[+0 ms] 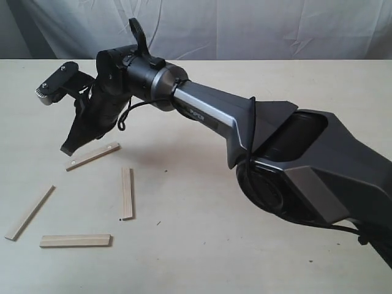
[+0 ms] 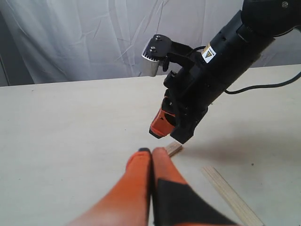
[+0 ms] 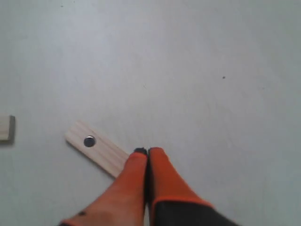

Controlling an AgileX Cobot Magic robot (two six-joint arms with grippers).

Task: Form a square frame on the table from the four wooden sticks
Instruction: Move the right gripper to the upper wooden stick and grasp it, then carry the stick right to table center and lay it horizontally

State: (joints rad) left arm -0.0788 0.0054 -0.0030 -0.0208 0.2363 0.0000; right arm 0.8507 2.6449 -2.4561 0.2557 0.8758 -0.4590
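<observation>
Four pale wooden sticks lie apart on the table (image 1: 202,245): a slanted one with a hole (image 1: 92,155), an upright one (image 1: 127,193), a long diagonal one (image 1: 29,212) and a flat one (image 1: 75,241) nearest the front. They form no square frame. My right gripper (image 1: 67,149) reaches across to the left and is shut, empty, its tips well above the slanted stick's middle. In the right wrist view the shut gripper (image 3: 146,151) covers part of the holed stick (image 3: 96,148). My left gripper (image 2: 151,150) is shut and empty, facing the right gripper (image 2: 167,132).
A wrinkled white cloth (image 1: 245,27) hangs behind the table. The right arm's grey body (image 1: 306,165) spans the table's right half. Another stick's end (image 3: 6,128) shows at the right wrist view's edge, and a stick (image 2: 230,195) lies beside the left fingers.
</observation>
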